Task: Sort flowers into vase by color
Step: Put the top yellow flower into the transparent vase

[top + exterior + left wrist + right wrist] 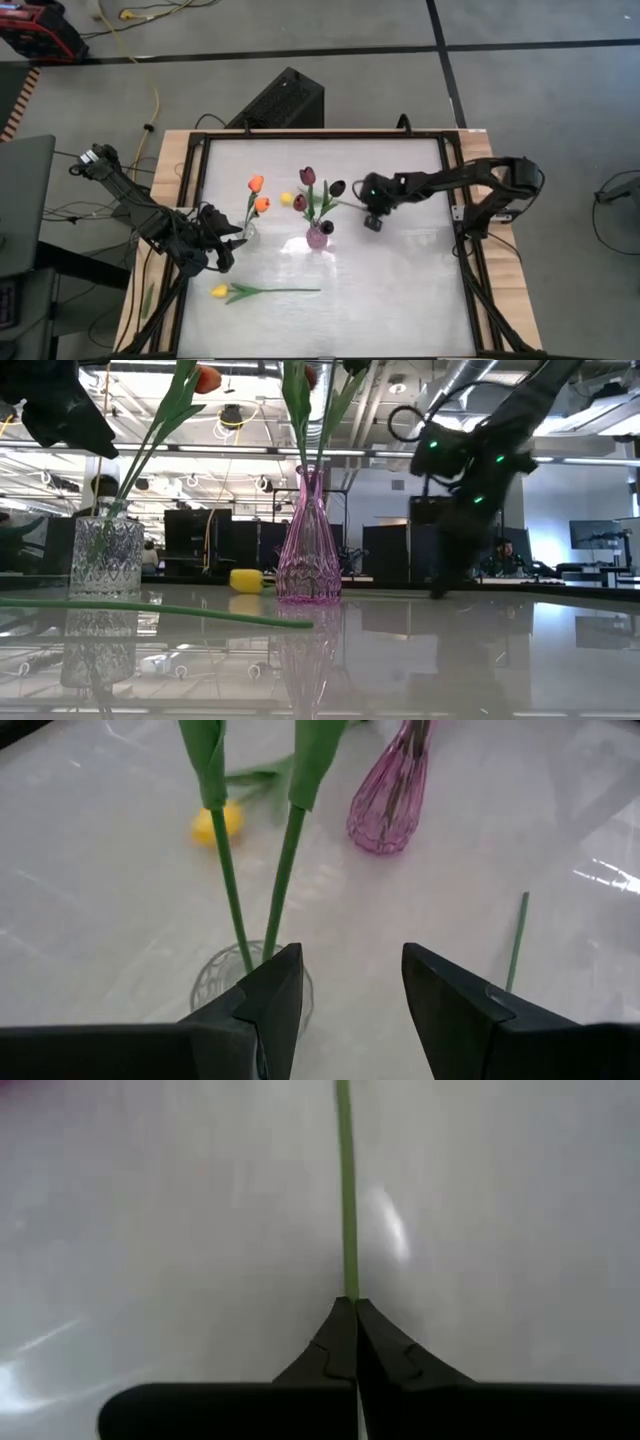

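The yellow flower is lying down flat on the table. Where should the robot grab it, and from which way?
Probably the middle of the stem, from straight above. The yellow tulip lies flat on the table, head to the left, its thin stem running right with bare tabletop on both sides. The soft head and leaves sit near the left end. The left gripper, open, is nearest.

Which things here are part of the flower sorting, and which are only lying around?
Part of the job:
- orange tulips in the clear vase
- maroon tulips in the pink vase
- stem pinched by the right end effector
- yellow tulip lying on the table
- yellow head behind the vases
- left end effector, open by the clear vase

Lying around:
- black box and cables on the floor
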You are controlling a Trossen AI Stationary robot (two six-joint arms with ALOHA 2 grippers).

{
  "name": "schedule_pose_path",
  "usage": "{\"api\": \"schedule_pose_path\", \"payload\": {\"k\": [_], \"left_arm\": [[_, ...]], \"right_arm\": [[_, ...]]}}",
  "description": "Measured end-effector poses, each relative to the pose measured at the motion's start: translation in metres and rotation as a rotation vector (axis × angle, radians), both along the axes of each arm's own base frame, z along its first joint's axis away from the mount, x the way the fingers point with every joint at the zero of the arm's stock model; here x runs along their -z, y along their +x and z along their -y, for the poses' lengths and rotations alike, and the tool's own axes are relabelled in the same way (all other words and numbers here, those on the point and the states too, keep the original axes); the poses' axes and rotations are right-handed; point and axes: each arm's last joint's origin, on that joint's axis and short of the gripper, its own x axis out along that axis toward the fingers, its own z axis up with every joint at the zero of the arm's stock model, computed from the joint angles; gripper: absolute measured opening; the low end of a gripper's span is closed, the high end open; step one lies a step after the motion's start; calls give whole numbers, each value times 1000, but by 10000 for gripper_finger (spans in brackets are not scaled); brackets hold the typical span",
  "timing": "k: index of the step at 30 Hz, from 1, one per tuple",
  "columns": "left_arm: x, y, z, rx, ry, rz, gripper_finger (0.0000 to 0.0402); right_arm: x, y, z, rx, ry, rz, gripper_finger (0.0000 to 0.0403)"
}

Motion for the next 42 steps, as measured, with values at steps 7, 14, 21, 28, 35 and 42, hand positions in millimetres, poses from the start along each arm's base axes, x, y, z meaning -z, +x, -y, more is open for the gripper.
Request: {"api": "schedule_pose_path", "payload": {"k": [7,14,21,28,35,42], "left_arm": [[0,0,1,28,11,-15,160],[-2,2,2,63,66,7,160],[-11,7,14,203,107,97,160],[-22,11,24,306,154,189,160],[-20,16,28,293,140,252,160],[-12,32,44,357,146,317,160]], "right_arm": [[-34,-30,-52,163,19,-76,17],[-57,-46,-109,259,-28,112,17],[-63,-58,-160,323,-13,330,17],[-71,-71,-174,505,-119,631,17],[-84,-65,-168,611,-373,918,17],[-117,-54,-171,545,-482,986,17]]}}
